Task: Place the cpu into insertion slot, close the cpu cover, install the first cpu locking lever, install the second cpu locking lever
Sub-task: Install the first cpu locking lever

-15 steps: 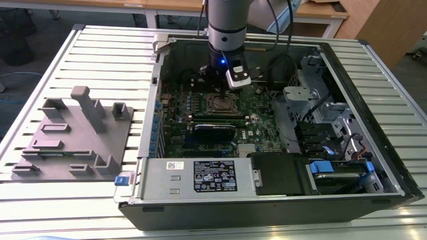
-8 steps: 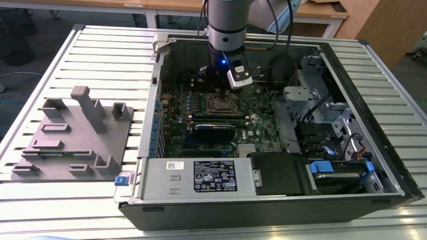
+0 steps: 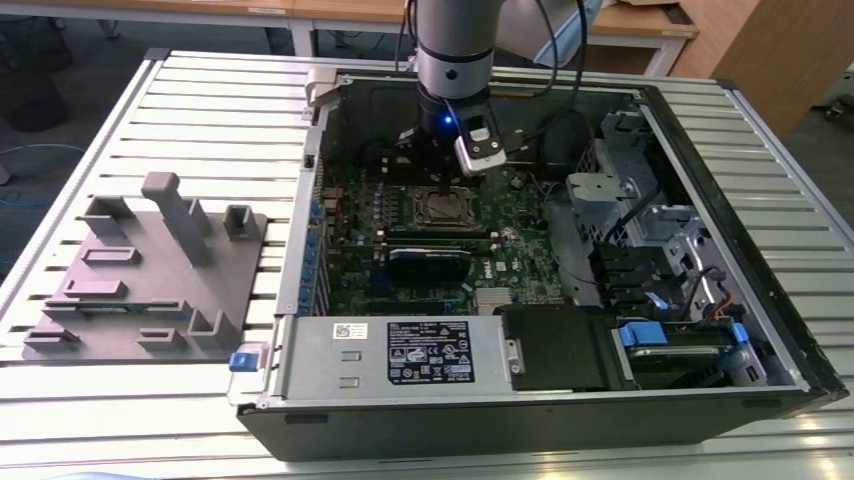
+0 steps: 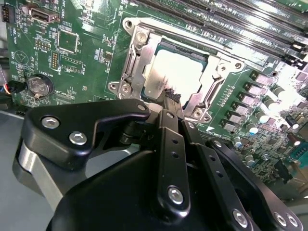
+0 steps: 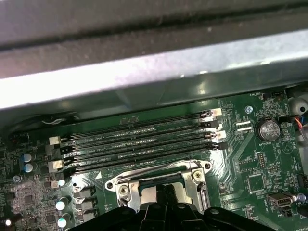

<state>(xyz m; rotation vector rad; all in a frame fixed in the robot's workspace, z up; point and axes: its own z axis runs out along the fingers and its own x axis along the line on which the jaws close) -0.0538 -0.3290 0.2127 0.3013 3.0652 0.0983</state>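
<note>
Second wrist view: my gripper (image 4: 169,98) hangs low over the socket, fingers pressed together with nothing between them.
Cpu: the cpu (image 4: 175,74) lies flat in the insertion slot (image 4: 211,62).
Cover: the cpu cover (image 4: 137,62) looks closed down around it.
Levers: I can't tell if either is latched.
Progress: placing done, probably the cover too.

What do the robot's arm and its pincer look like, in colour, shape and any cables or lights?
In the exterior view the arm is a grey cylinder with a dark lower section that carries a small blue light and a white and grey box-like unit. Black cables hang beside it. In the second wrist view the pincer is matte black, built of flat linkage bars joined by silver screws, with a bright metal band at its base.
</note>
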